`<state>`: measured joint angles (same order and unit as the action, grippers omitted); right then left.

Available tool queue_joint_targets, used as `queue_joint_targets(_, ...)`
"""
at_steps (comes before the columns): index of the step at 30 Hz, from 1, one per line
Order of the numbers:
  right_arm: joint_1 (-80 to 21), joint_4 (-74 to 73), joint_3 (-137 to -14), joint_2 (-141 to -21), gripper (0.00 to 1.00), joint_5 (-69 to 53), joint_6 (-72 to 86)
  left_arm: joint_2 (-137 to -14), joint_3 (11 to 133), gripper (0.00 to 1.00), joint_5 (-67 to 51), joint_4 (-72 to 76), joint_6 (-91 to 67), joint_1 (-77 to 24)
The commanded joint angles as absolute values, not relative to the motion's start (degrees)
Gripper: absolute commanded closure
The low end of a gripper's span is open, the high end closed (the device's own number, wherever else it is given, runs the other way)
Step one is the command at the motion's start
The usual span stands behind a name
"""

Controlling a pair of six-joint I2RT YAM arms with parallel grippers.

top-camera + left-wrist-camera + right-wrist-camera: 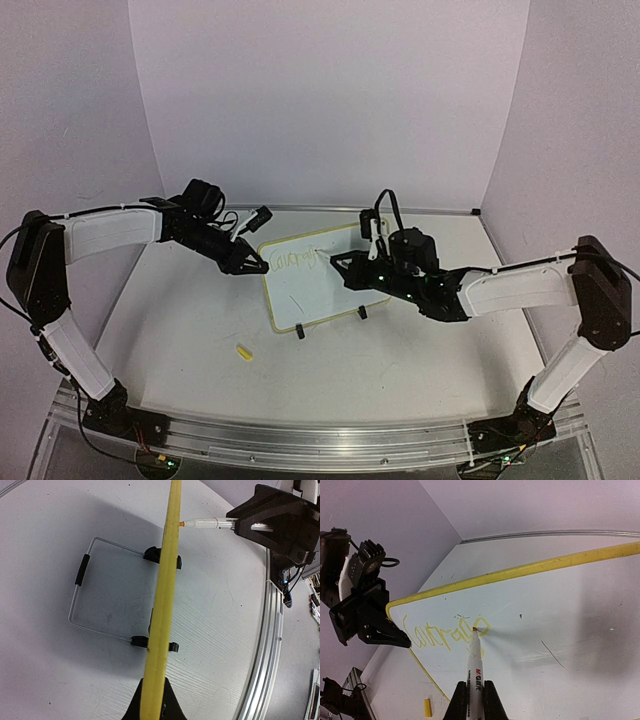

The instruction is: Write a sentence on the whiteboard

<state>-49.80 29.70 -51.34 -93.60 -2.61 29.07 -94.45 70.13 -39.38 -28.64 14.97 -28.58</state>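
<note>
Shows a yellow-framed whiteboard (pixel 310 290) propped at a tilt on its wire stand (pixel 80 600) near the middle of the table (pixel 400 370). Shows the left gripper (pixel 155 700) clenched on the board's left frame edge. Shows the right gripper (pixel 475 700) grasping a white marker (pixel 475 662), tip against the board face at the end of a faint yellow cursive word (pixel 445 635) in the upper left corner. Small yellow piece (pixel 243 351) on the table toward the near edge.
</note>
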Motion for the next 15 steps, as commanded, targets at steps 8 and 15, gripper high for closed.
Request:
queue_joint_targets(8,-49.51,30.21,-49.35,-93.92,1.00,-1.42,30.25,-94.29,70.75,1.00,-32.30,-31.83,17.75,-28.74)
queue_joint_targets(15,-49.50,30.16,-48.25,-93.69,1.00,-1.12,31.01,-94.27,70.76,1.00,-32.24,-31.90,17.71,-28.74)
